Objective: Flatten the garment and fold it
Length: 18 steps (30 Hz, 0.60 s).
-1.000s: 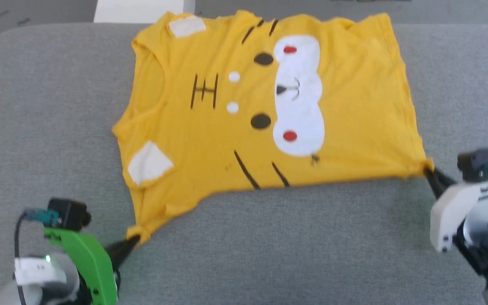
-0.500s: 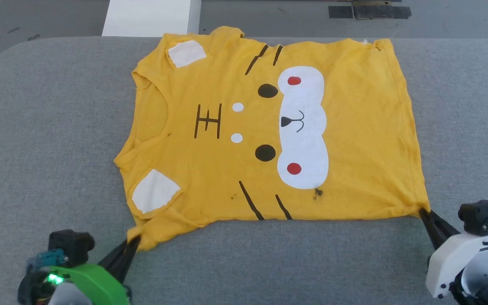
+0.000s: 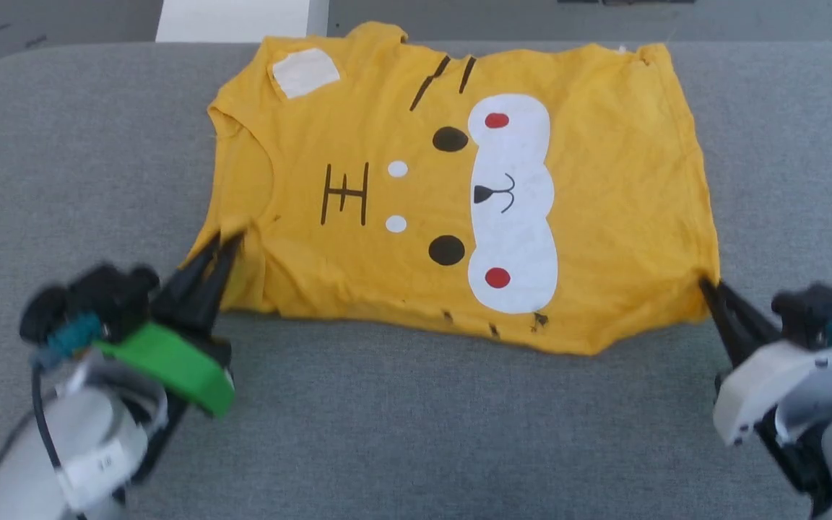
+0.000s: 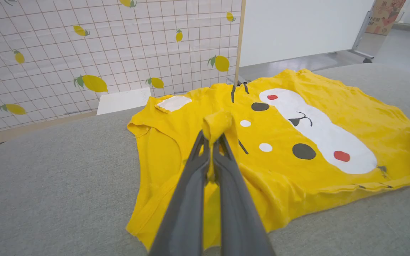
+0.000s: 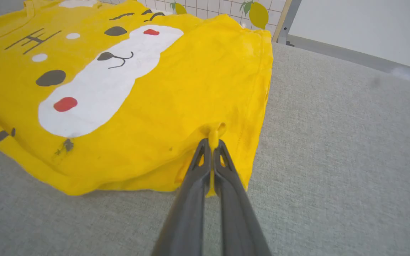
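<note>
Left fingers [image 3: 199, 278] and right fingers [image 3: 730, 314] pinch the yellow face-print garment's [image 3: 604, 180] lifted near edge.

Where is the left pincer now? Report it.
Head view, lower left: the left pincer is shut on a pinch of the garment at its collar end, over the gray padded table.

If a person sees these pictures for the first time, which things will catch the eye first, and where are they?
First comes the mustard-yellow cotton t-shirt with a white, red and black cartoon face, lying print-up in the middle of the grey fabric-covered table. Next come the two dark-fingered grippers at its near side: the left gripper, green-bodied, and the right gripper, white-bodied, each shut on a pinch of yellow cloth.
</note>
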{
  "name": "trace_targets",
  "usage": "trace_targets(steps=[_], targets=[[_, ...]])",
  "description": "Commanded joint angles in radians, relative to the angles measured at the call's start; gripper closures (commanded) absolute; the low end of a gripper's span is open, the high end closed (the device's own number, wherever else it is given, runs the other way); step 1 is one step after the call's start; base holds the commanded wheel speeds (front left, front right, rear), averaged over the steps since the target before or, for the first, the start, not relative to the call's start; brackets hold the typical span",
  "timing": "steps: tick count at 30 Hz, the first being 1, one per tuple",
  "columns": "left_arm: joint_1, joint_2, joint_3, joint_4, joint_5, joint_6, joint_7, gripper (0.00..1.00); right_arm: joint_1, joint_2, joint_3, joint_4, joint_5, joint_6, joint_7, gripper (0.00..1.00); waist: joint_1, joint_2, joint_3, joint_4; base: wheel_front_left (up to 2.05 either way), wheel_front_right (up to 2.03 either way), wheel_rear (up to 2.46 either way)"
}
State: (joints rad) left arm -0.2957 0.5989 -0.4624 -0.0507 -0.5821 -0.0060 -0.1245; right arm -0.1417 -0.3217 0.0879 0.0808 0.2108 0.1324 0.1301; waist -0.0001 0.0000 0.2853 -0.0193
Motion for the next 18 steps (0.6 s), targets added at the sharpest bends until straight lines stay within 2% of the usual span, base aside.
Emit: trace_targets(steps=[1,9,18], targets=[[-0.05,0.008,0.004,0.013,0.01,-0.018,0.008,1.0,-0.039,-0.012,0.008,0.001,0.004,-0.002,0.009,1.0,0.0001,0.0,0.031,-0.007,0.0,0.0,0.0],[-0.3,0.033,0.014,0.101,-0.015,-0.09,0.088,1.0,-0.219,-0.058,0.041,0.019,0.018,-0.002,0.079,1.0,0.0001,0.0,0.142,-0.03,0.0,0.0,0.0],[-0.487,0.061,0.005,0.215,-0.084,-0.116,0.201,1.0,-0.373,-0.077,0.079,0.082,0.029,-0.002,0.147,1.0,0.0001,0.0,0.251,-0.058,0.0,0.0,0.0]])
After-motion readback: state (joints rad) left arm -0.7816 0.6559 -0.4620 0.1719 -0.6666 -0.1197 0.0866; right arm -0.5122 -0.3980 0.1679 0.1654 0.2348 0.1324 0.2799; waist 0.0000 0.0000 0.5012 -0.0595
